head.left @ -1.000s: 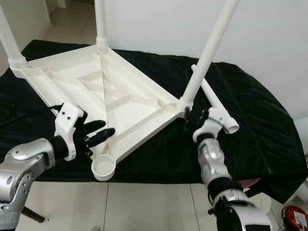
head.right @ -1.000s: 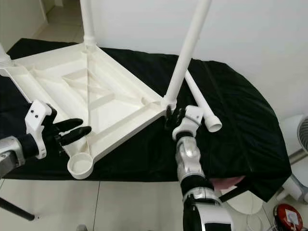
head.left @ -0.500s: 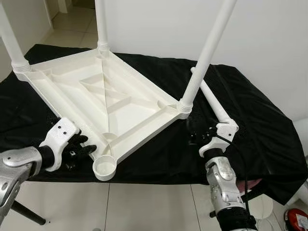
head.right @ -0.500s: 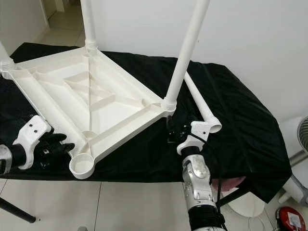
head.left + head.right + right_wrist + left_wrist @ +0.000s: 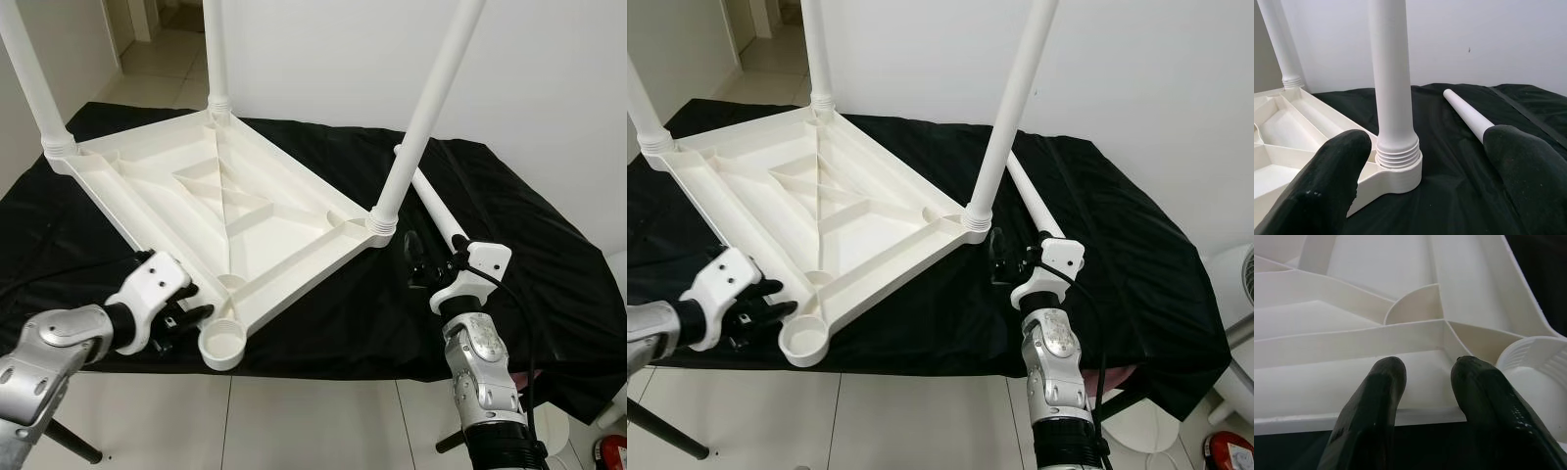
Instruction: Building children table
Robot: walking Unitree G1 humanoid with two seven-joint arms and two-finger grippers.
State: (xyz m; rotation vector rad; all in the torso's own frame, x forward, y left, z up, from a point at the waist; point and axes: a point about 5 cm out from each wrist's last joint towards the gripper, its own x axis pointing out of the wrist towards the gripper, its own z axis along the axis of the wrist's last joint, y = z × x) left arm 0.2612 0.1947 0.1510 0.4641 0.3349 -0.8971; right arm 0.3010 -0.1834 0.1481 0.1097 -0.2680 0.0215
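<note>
Children's table top (image 5: 225,211): white ribbed plastic, upside down on black-draped worktop, three legs screwed in. Empty round socket (image 5: 222,345) overhangs front edge. Fourth leg (image 5: 432,204), smooth tube, lies loose near right edge. Left gripper (image 5: 186,315) slightly parted, empty, at rim. Right gripper (image 5: 415,264) wide open, empty, beside loose leg.

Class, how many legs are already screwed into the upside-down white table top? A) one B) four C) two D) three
D: three legs stand upright in corner sockets of the table top, the nearest socket is empty, and the fourth leg lies on the black cloth.
</note>
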